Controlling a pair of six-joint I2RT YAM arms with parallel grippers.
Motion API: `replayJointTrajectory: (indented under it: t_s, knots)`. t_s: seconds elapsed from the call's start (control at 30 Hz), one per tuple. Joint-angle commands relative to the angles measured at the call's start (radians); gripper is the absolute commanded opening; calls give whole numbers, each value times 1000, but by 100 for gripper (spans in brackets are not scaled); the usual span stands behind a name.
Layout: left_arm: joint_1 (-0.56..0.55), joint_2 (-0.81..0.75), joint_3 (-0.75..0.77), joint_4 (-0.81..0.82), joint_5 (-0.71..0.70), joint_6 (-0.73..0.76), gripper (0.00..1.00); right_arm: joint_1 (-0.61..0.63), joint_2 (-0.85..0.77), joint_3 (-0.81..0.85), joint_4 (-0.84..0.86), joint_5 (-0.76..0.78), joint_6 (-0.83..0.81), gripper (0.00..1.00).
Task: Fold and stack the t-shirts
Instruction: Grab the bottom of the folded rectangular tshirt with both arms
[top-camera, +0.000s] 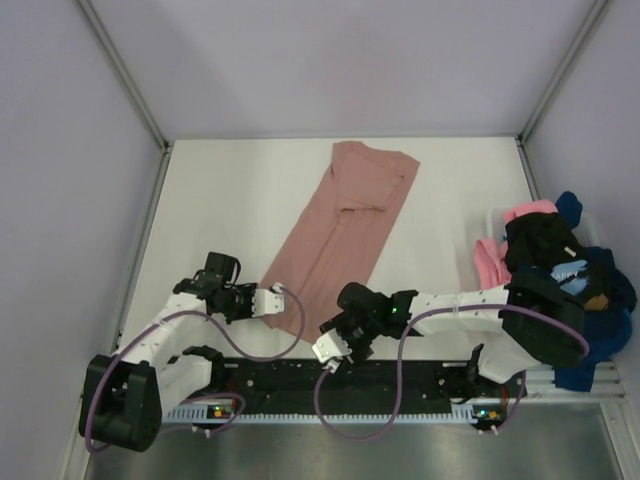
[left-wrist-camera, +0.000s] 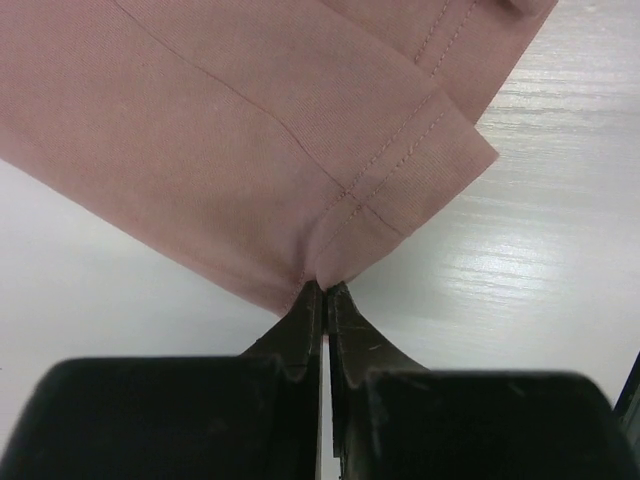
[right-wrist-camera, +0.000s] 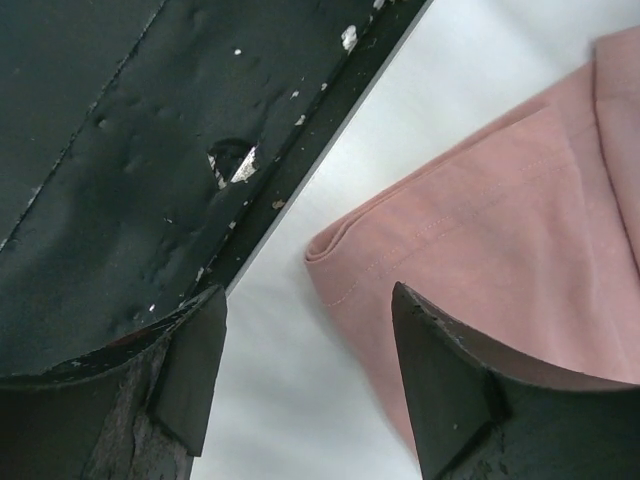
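Observation:
A dusty rose-pink t-shirt (top-camera: 340, 225) lies folded into a long strip, slanting from the table's back middle to the near edge. My left gripper (top-camera: 262, 302) is shut on its near left hem corner (left-wrist-camera: 322, 270). My right gripper (top-camera: 332, 345) is open just above the table beside the near right hem corner (right-wrist-camera: 345, 255), one finger (right-wrist-camera: 440, 370) over the cloth, the other (right-wrist-camera: 190, 370) at the table's edge. A pile of other t-shirts (top-camera: 560, 270), bright pink, black, navy and light blue, lies at the right.
The black rail (top-camera: 400, 378) runs along the near edge, close to the right gripper, and shows in the right wrist view (right-wrist-camera: 150, 150). Walls enclose the white table (top-camera: 230, 200) on three sides. The pile sits in a bin (top-camera: 600, 290) at the right edge.

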Motion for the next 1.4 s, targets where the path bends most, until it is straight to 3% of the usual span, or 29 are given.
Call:
replayJointTrajectory:
  t_s: [0.0,0.2,0.43,0.53,0.57,0.6,0.67,0.7,0.8,0.9,1.03,1.2,1.27,1.37]
  knots:
    - [-7,-6,-26,-25,7,-38,0,34,35,46,32,53,-19,63]
    - [-13,-43,-14,-99,18,-65,0,40,70,49,54,98,40,39]
    - [-25,-95,7,-214,26,-84,0,40,60,69,9,124,87,1]
    - [-33,-105,30,-254,46,-93,0,41,15,53,-3,107,101,0]
    - [-35,-104,37,-260,43,-95,2,41,-3,46,-6,99,106,0]
    - [-38,-101,40,-266,38,-92,12,40,-17,39,-11,90,107,0]
    - [-47,-98,49,-283,40,-70,39,40,-34,22,-14,92,103,0]
    - [-53,-95,58,-289,43,-63,47,41,-40,16,-20,96,95,0]
    - [-90,-88,87,-306,31,-44,57,40,-49,10,-46,107,80,0]
    - [-133,-74,71,-271,-26,-39,58,40,-55,16,-64,107,75,0]
    - [-153,-45,14,-148,-129,-36,56,41,-52,23,-67,93,76,0]
    - [-156,-45,-8,-134,-146,-19,50,41,-55,33,-67,109,93,0]
    - [-162,-43,-8,-125,-119,-42,35,40,-58,34,-61,101,109,0]
    - [-171,-49,9,-139,-63,-73,3,40,-65,36,-46,107,148,0]
